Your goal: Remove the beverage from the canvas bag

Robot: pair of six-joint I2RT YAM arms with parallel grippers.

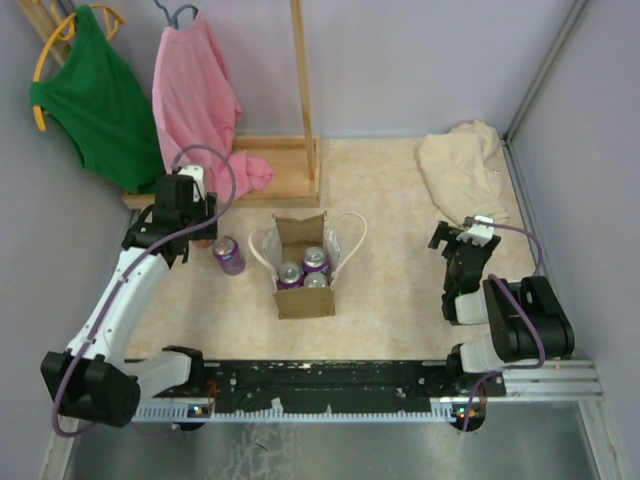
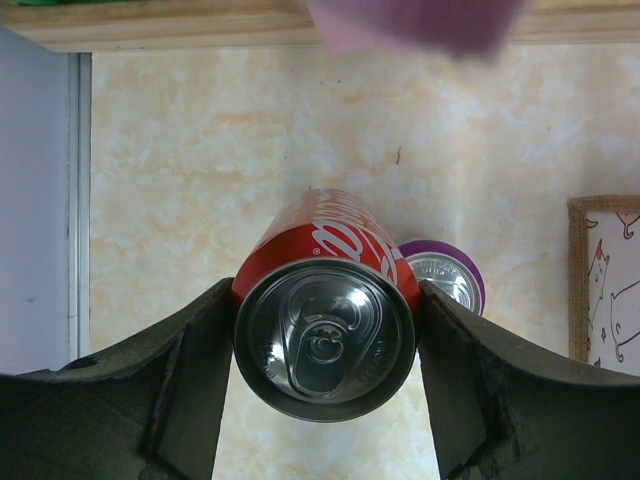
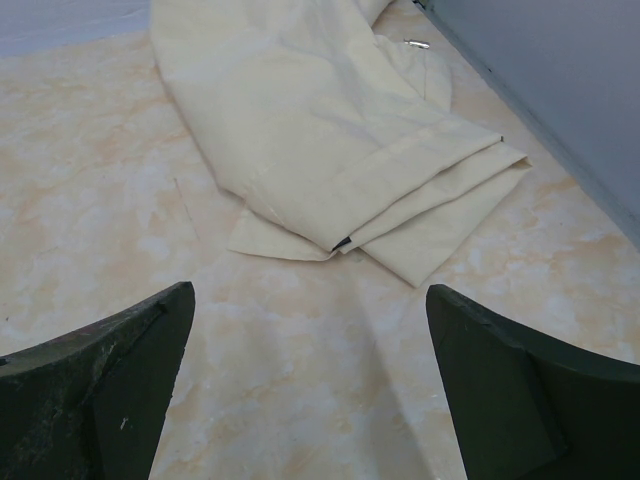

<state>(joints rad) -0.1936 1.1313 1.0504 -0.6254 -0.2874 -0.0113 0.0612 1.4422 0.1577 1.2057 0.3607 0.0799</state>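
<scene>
Left of the canvas bag (image 1: 305, 300) on the counter (image 1: 400, 270), the left gripper (image 2: 325, 335) clamps a red can (image 2: 330, 240) beside a purple can (image 1: 228, 255) already out, three cans (image 1: 314, 261) remain inside, and the right gripper (image 3: 308, 300) gapes wide, empty.

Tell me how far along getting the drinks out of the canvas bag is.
Done: one purple can stands on the table left of the canvas bag. In hand: the left tool grips a red can outside the bag. Left: three cans sit inside it; the right tool is open, empty.
</scene>
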